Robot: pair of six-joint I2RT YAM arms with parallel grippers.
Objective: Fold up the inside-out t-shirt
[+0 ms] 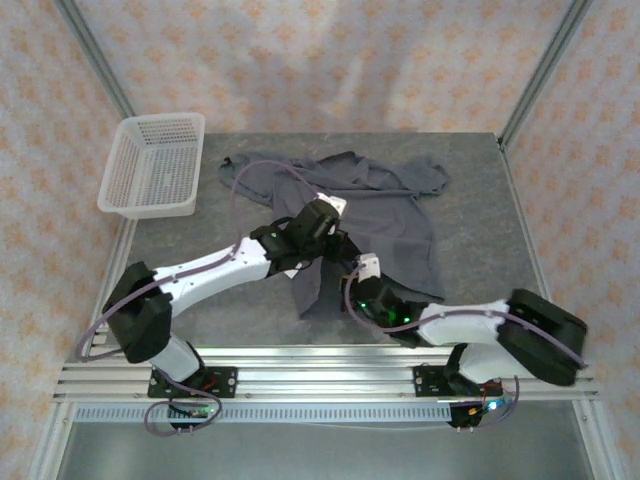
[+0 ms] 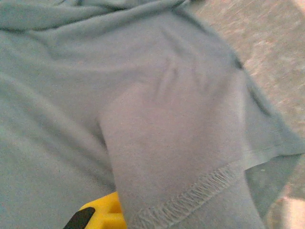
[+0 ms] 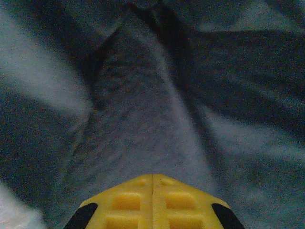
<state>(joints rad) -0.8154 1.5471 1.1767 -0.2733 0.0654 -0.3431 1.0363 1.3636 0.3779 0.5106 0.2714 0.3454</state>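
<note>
Pinching the dark grey t-shirt (image 1: 400,215), the left gripper (image 1: 332,210) stands pressed together on its cloth, and the right gripper is shut with nothing in it.

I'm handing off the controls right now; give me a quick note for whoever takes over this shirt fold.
Left gripper: shut on the t-shirt near a stitched hem.
Right gripper: shut with nothing in it.
T-shirt lies crumpled mid-table, basket at back left.
Done: left grip taken.
Left: spread it flat, then every fold.
</note>
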